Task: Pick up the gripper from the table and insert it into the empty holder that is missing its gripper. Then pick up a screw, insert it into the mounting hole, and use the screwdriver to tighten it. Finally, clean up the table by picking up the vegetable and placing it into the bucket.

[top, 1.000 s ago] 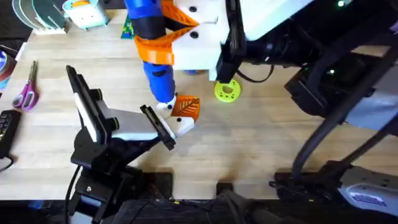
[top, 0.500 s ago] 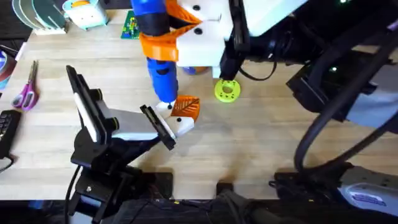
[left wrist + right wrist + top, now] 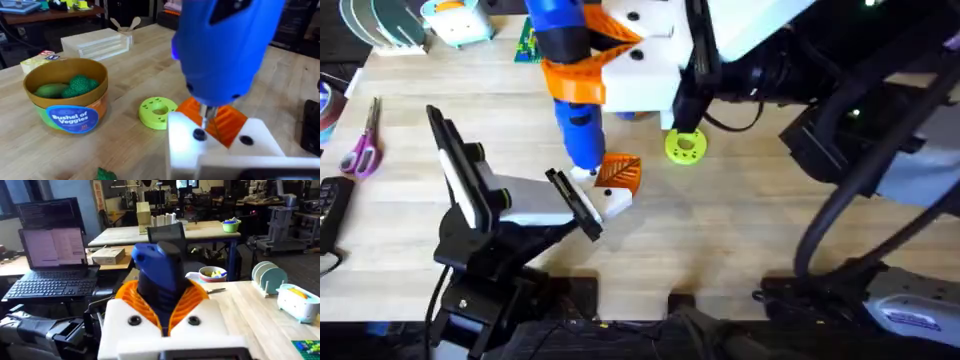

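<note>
Blue screwdriver (image 3: 570, 90) is clamped upright in your right gripper (image 3: 582, 62), tip down on the holder (image 3: 611, 199) beside the orange gripper (image 3: 619, 173), so you're mid-tightening; next, keep it square and turning. Left gripper (image 3: 575, 203) grips the holder. Screw head's hidden, seating unclear.

The screwdriver (image 3: 570, 90) is bright blue, the gripper (image 3: 618, 172) orange on a white holder (image 3: 613, 203). The bucket (image 3: 68, 95) is tan-yellow with a blue band. A lime-green disc (image 3: 685, 146) lies on the pale-grained table (image 3: 720, 220).
</note>
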You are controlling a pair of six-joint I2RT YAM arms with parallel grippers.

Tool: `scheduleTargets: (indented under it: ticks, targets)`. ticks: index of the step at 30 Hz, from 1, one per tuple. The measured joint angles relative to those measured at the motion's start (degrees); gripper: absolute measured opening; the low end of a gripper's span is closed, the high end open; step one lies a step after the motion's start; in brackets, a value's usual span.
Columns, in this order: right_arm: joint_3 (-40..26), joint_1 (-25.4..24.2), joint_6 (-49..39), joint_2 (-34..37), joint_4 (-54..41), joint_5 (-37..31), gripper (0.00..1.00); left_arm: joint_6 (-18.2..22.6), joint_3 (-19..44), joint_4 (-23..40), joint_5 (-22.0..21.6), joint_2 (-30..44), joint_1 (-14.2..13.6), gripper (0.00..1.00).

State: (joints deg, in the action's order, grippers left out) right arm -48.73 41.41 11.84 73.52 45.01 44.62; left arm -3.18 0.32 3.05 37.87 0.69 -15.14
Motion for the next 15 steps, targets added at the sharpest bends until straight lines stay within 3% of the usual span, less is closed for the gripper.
scheduleTargets:
  ticks: [15]
  targets:
    - [-0.1, 0.0, 0.0, 1.5, 0.0, 0.0, 0.024, 0.0, 0.0, 0.0, 0.0, 0.0, 0.0, 0.017]
